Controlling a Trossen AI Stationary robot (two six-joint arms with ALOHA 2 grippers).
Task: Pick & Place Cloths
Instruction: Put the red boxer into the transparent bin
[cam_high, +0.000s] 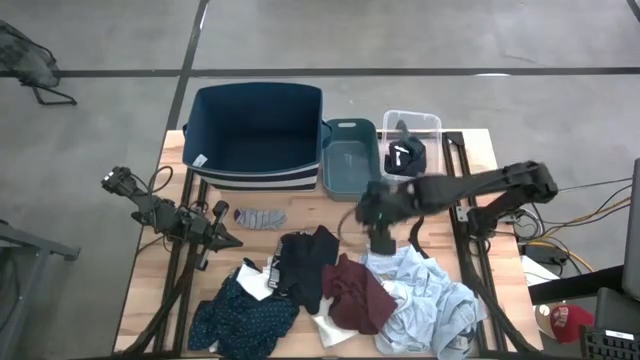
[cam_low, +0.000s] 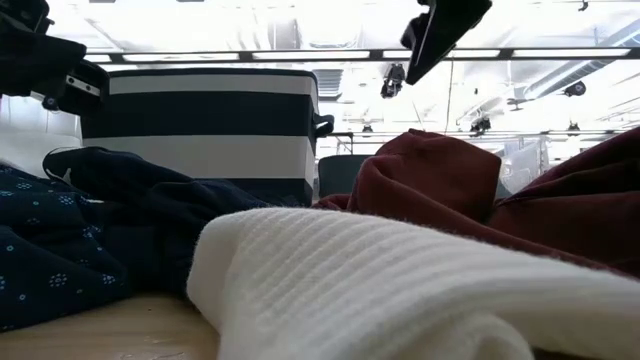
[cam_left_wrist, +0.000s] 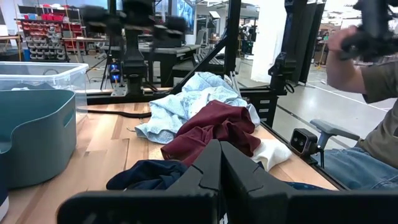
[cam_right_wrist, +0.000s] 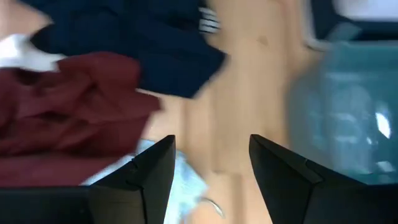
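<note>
The cloths lie in a heap on the near half of the table: a dark teal dotted piece (cam_high: 240, 315), a black piece (cam_high: 305, 262), a maroon piece (cam_high: 355, 295), a white piece (cam_high: 330, 326) and light blue shirts (cam_high: 430, 300). A small grey sock (cam_high: 260, 217) lies apart, in front of the navy bin (cam_high: 255, 135). My right gripper (cam_right_wrist: 211, 163) hangs open above bare wood and the far edge of the light blue shirts (cam_right_wrist: 180, 177), between the heap and the teal bin (cam_high: 350, 158); its fingers hold nothing. My left gripper (cam_left_wrist: 221, 171) rests shut at the table's left, pointing level toward the heap.
A clear bin (cam_high: 432, 122) at the far right holds a black piece (cam_high: 405, 155). The navy bin and the teal bin stand along the far edge. A person (cam_left_wrist: 367, 74) sits beyond the table's near side. Bare wood (cam_high: 320, 210) shows between bins and heap.
</note>
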